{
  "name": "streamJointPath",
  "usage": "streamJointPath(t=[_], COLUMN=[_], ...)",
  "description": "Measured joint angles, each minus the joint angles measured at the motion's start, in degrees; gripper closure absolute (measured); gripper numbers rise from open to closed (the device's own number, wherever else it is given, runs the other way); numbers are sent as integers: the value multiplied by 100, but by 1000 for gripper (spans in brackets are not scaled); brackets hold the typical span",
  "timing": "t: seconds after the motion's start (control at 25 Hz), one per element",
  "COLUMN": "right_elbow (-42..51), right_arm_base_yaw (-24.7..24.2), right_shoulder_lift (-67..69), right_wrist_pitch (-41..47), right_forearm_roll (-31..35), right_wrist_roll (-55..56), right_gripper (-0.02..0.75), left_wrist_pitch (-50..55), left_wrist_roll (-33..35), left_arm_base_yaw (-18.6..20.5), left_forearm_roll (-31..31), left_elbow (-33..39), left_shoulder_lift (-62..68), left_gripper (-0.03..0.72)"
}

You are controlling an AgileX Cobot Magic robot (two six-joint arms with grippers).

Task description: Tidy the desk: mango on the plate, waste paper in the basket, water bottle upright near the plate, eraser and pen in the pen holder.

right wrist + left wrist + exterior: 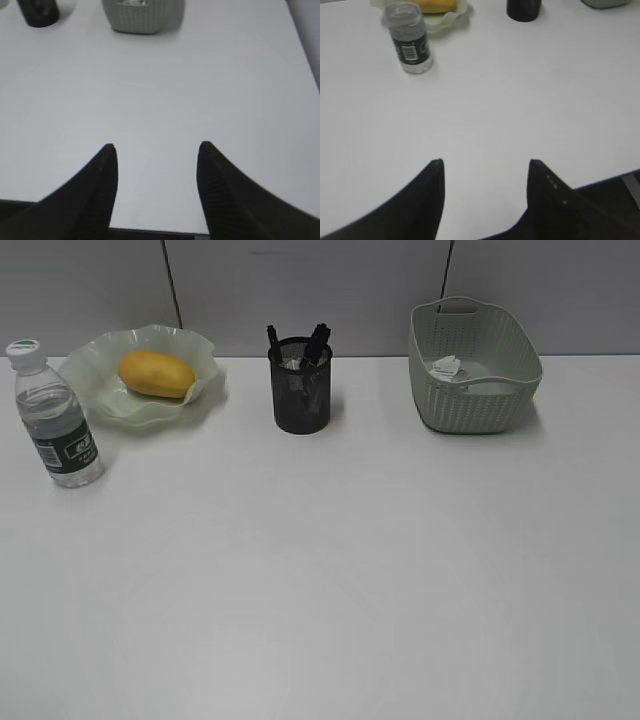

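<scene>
Desk (330,580), front bare, mango (157,373) on plate (205,365)

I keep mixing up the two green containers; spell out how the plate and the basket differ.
The plate is a shallow translucent dish with a wavy, ruffled rim; the basket is a taller rectangular tub with opaque woven-pattern sides and cut-out handles. The plate holds the mango; the basket holds the waste paper. The plate sits at the back left of the desk, the basket at the back right. Both are pale green.

Grey panelled wall (320,290) with dark vertical seams.
</scene>
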Motion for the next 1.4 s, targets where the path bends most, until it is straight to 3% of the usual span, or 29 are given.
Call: streamJointPath(t=[0.2, 0.44, 0.76, 1.4], right_elbow=[0, 7, 7, 7], right_arm_base_yaw=[-997, -1221, -1221, -1221], right_shoulder_lift=[-4, -174, -174, -174], right_wrist_pitch=[0, 6, 6, 6], right_forearm_roll=[0, 0, 36, 36], right_wrist_roll=[0, 0, -5, -5], right_gripper=[324, 324, 324, 324], left_wrist_pitch=[0, -3, -3, -3], left_wrist_roll=[0, 0, 0, 0], left_arm_base_yaw=[682, 1179, 1196, 1196], left_forearm_roll=[0, -2, -2, -2], left_elbow=[5, 11, 11, 17], left_shoulder_lift=[-329, -632, -632, -632], left_gripper=[327, 382, 445, 449])
